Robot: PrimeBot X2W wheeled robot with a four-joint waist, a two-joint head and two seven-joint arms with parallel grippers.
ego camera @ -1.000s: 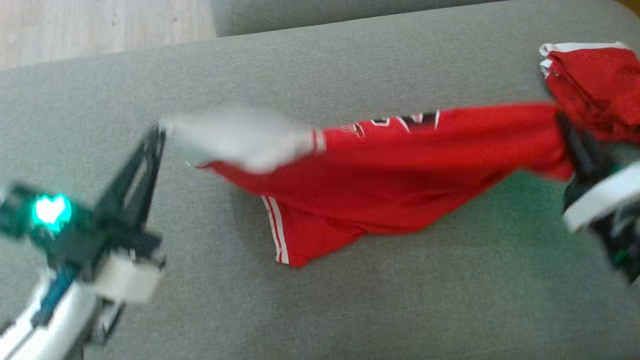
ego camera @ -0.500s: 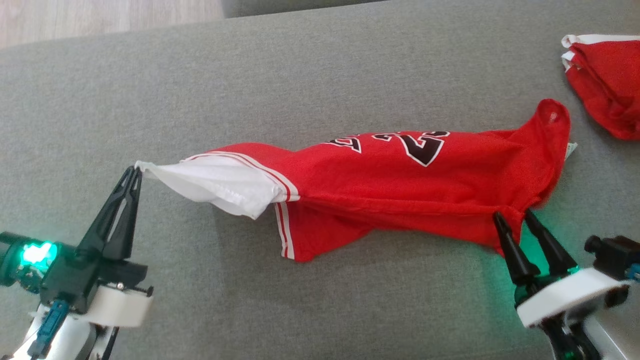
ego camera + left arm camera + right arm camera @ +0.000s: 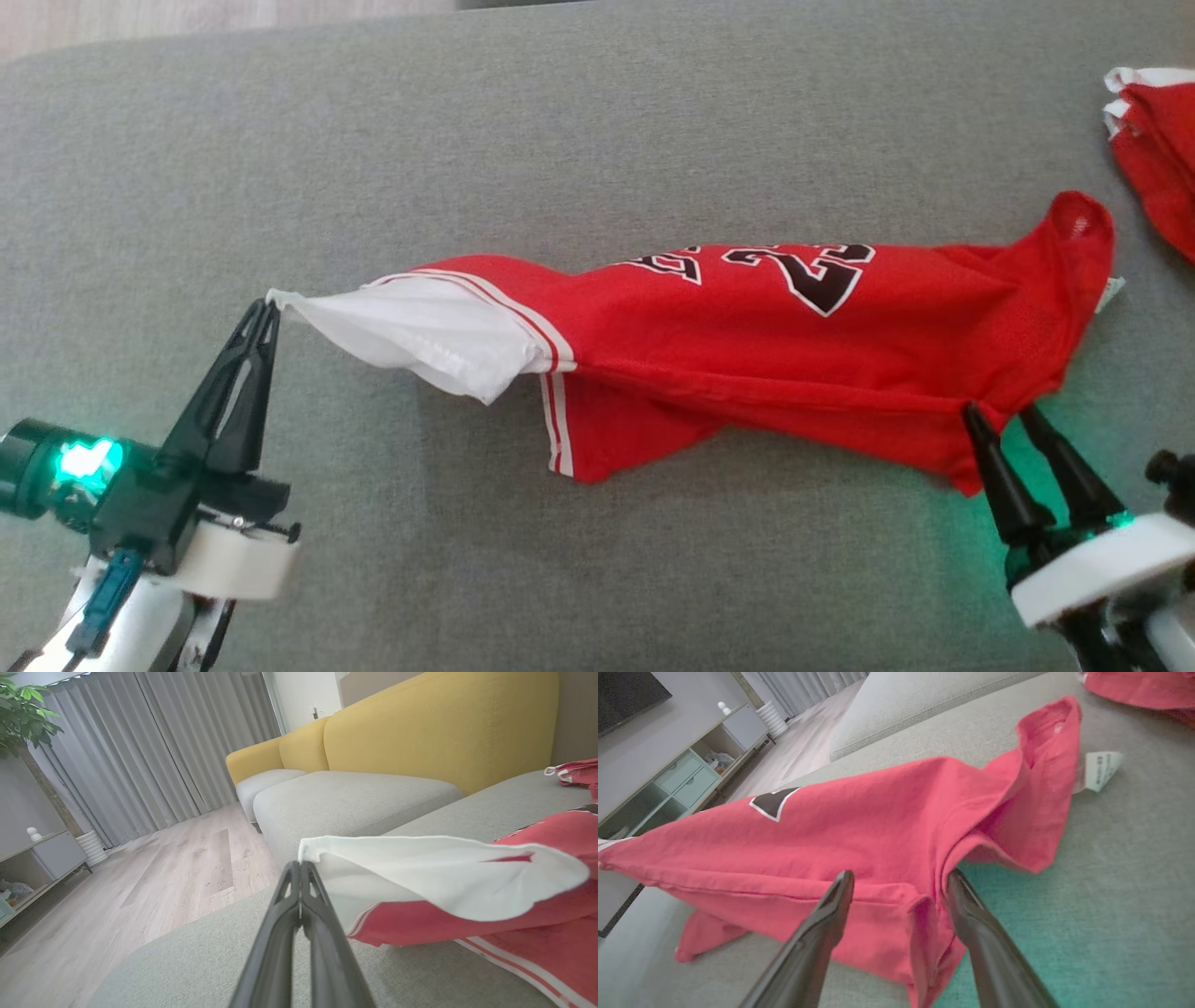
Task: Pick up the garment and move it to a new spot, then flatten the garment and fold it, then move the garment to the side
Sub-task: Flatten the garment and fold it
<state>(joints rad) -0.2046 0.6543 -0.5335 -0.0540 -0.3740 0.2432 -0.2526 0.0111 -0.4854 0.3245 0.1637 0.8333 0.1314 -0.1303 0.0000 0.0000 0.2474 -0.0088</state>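
The garment, a red jersey with a black number, lies stretched in a long bunched band across the middle of the grey cushion, running left to right. Its white end is lifted off the cushion because the left gripper has its fingers pressed together on that corner, holding it taut and a little raised. The red end, by the bottom hem, rests on the cushion. A fold stands up there and a white label pokes out beside it. The right gripper sits at that end's near corner with its fingers spread apart, one on each side of a bunched seam, with fabric between them but not pinched.

By that, the garment looks set down at its spot but not yet flat. It is doubled over lengthwise, so spreading it calls for a pull across as well as along. A pull from the left alone could drag the whole piece.

A second garment, red with white trim, lies well apart at the cushion's far right.
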